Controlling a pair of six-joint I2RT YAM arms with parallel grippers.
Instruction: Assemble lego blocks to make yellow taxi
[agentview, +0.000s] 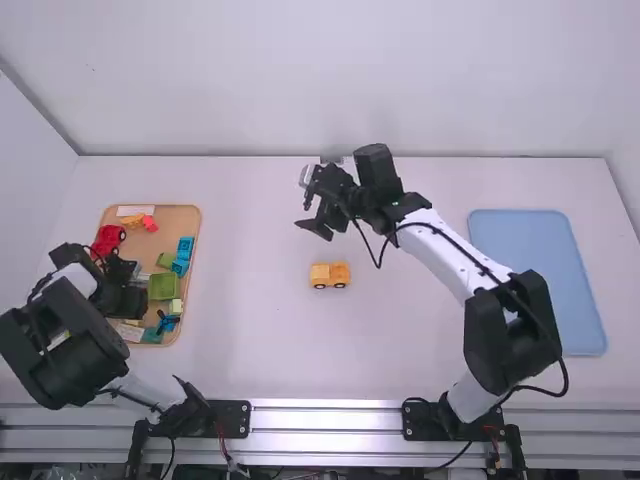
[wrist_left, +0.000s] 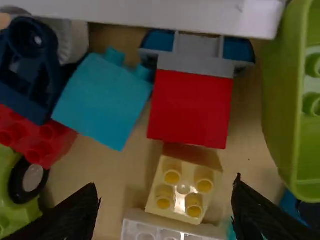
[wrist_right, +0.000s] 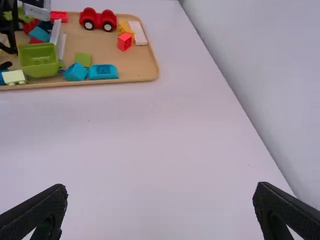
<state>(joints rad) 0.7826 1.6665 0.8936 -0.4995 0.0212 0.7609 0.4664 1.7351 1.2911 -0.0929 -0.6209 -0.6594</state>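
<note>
A yellow toy car (agentview: 330, 275) with dark wheels stands on the table near the middle. Over the wooden tray (agentview: 192, 215) at the left is my left gripper (agentview: 122, 285). In the left wrist view my left gripper (wrist_left: 165, 210) is open above a pale yellow block (wrist_left: 184, 185), which lies between a red block (wrist_left: 190, 107) and a white block (wrist_left: 165, 231). My right gripper (agentview: 318, 215) is held over the table beyond the car; in the right wrist view, this right gripper (wrist_right: 160, 202) is wide open with nothing between its fingers.
The tray also bears a green bin (wrist_right: 39, 60), a red wheeled base (wrist_right: 98, 20), blue blocks (wrist_right: 103, 72) and several other pieces. A blue board (agentview: 535, 280) lies at the right of the table. A wall (agentview: 330, 80) rises behind the table.
</note>
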